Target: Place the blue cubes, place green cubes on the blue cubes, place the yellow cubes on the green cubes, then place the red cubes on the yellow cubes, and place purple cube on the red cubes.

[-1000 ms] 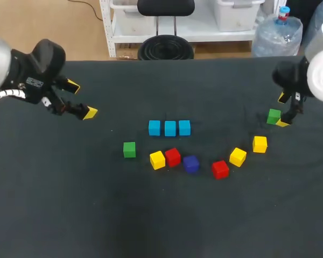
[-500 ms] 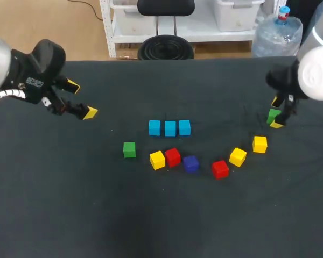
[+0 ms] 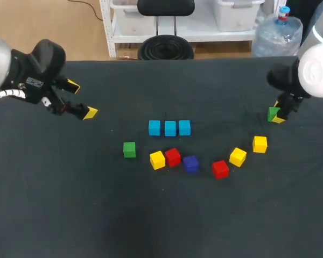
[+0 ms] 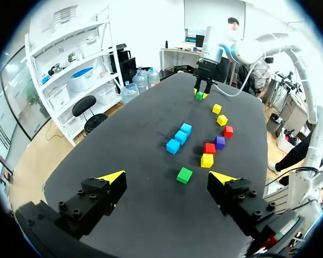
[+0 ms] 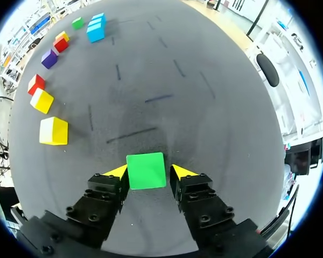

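A dark, flat desk (image 3: 97,215) fills most of the frame. At its centre three blue cubes (image 3: 169,128) are lined up side by side. Just below them a yellow cube (image 3: 157,159), a red cube (image 3: 173,157) and a purple cube (image 3: 190,163) are clustered, with a second green cube (image 3: 129,149) set apart at their left. Toward the lower right, another red cube (image 3: 220,169) and two more yellow cubes (image 3: 237,156) are spread in an arc. At the right edge a green cube (image 3: 272,113) is clamped between both fingers of the right tool (image 5: 148,172). The left tool (image 3: 81,99) is held wide open and empty at upper left.
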